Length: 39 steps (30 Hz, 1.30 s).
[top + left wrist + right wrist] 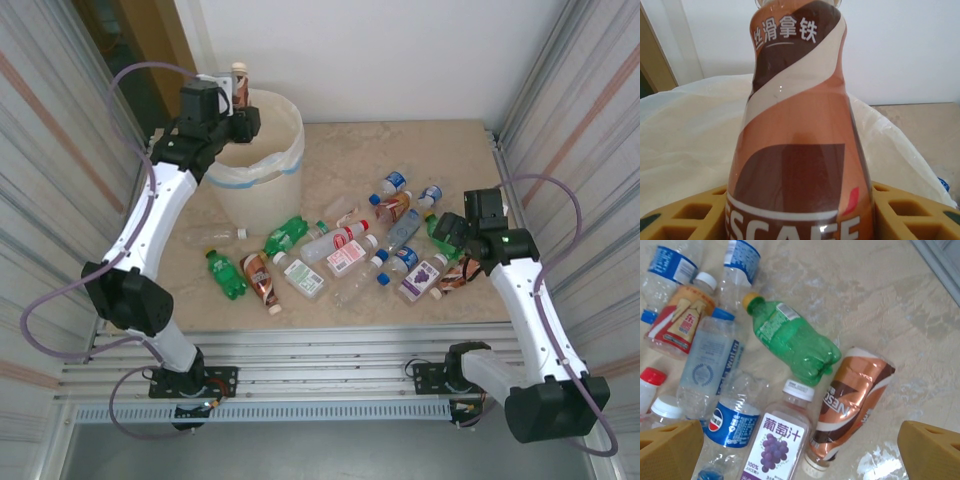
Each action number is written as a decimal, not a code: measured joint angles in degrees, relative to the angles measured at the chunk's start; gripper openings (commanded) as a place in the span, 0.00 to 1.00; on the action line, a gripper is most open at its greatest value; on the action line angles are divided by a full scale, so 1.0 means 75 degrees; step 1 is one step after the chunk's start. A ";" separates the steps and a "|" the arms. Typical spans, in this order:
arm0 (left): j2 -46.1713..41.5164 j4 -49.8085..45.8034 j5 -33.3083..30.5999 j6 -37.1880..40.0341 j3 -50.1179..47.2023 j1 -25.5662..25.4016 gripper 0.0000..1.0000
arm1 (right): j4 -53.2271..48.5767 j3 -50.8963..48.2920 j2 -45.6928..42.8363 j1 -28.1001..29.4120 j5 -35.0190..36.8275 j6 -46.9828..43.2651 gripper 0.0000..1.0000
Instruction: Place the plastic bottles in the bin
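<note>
**Top view:** the left gripper [236,104] hangs over the far-left rim of the bin [262,178], holding a brown coffee bottle [240,78] upright, cap up. The loose bottles [340,250] lie on the table [440,150] to the right of the bin. The right gripper [447,228] hovers at their right edge.

**Left wrist view:** yellow fingers [912,210] pinch the brown coffee bottle low on its body (the bag-lined bin is behind it).

**Right wrist view:** the right fingers [670,447] are spread wide and grip nothing, above a green bottle [795,342], a grape-juice bottle [777,442] and a crushed brown bottle [852,400].

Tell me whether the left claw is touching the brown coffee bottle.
Touching. Left wrist view: the left claw grips the brown coffee bottle, pads pressing both sides.
</note>
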 measured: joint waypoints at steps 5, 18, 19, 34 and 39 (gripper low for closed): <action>0.0254 0.0140 0.0009 0.0114 -0.0050 0.0099 0.37 | -0.0423 0.0000 -0.0047 -0.0195 -0.0361 0.0204 0.98; 0.1346 0.0122 0.0108 0.0242 -0.0041 0.0201 0.49 | -0.0924 0.0000 -0.0358 -0.0338 -0.0743 0.0597 0.98; 0.1349 0.0122 0.0140 0.0251 -0.0041 0.0201 0.54 | -0.0953 0.0000 -0.0361 -0.0338 -0.0737 0.0600 0.98; 0.1288 0.0137 0.0227 0.0321 -0.0015 0.0204 0.99 | -0.1070 -0.0064 -0.0484 -0.0338 -0.0731 0.0734 0.98; 0.1209 0.0090 0.0303 0.0335 0.0262 0.0219 0.99 | -0.1067 -0.0128 -0.0565 -0.0338 -0.0731 0.0731 0.98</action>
